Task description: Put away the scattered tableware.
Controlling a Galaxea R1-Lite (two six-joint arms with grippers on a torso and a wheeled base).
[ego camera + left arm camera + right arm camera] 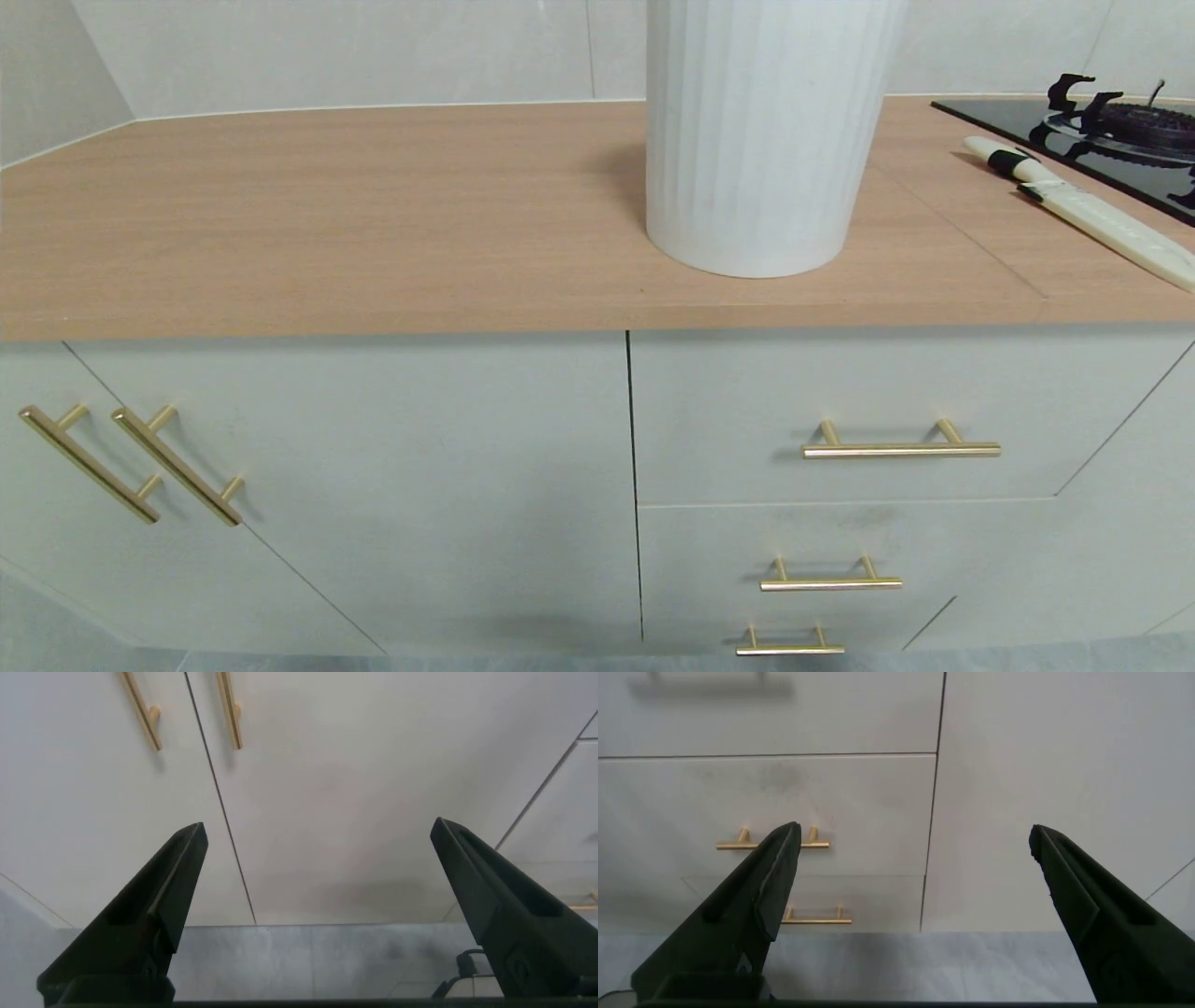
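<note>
A cream-white knife with a black band (1083,210) lies on the wooden counter (327,224) at the far right, beside the hob. A tall white ribbed container (761,131) stands on the counter right of centre, near the front edge. My left gripper (318,840) is open and empty, low down in front of the grey cabinet doors (327,793). My right gripper (915,845) is also open and empty, facing the lower drawer fronts (766,812).
A black hob with a dark burner grate (1120,121) sits at the back right. Below the counter are cabinet doors with gold bar handles (177,464) on the left and three stacked drawers with gold handles (901,449) on the right. A tiled wall closes the back.
</note>
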